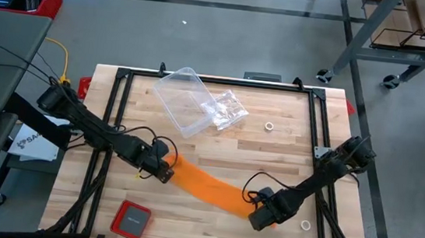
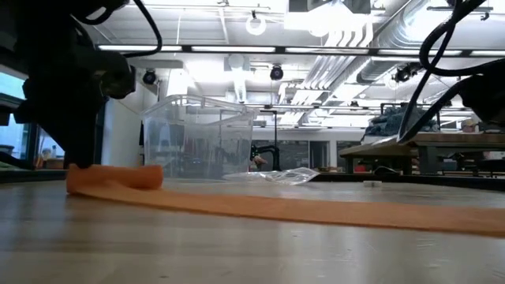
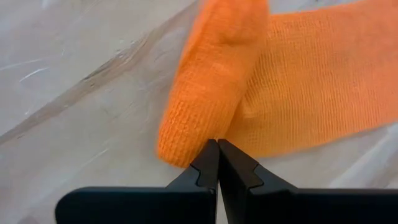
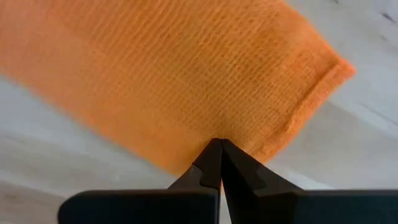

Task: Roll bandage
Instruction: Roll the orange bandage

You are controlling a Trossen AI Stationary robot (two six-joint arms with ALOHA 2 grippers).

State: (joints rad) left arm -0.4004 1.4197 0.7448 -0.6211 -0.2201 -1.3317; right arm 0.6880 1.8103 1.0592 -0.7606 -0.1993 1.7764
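The bright orange bandage (image 1: 210, 185) lies flat on the wooden table as a long band running from centre left toward the near right. Its left end is folded over into a short thick lap (image 3: 208, 87), which the low view shows as a low hump (image 2: 114, 175). My left gripper (image 1: 162, 169) is shut, pointing steeply down at that lapped end. My right gripper (image 1: 266, 216) is shut too, pointing down on the band's other end (image 4: 298, 93), which lies flat in a single layer. My left gripper touches the lapped end of the bandage at its side edge (image 3: 196, 146) with its shut fingertips, coming from above at a slant. Whether any cloth sits between the fingers, I cannot tell. The lap rests on the band and the table. My right gripper presses its shut fingertips down on the flat band at its long edge (image 4: 205, 134), a little in from the end hem. The fingers come from above, nearly straight down. The cloth lies flat on the table under them.
A clear plastic box (image 1: 187, 101) and a crinkled clear bag (image 1: 225, 111) lie at the far middle. A small red case (image 1: 131, 219) sits near the front left. Two small white rings (image 1: 269, 127) (image 1: 306, 224) lie on the wood. A black rail frame (image 1: 216, 81) borders the table.
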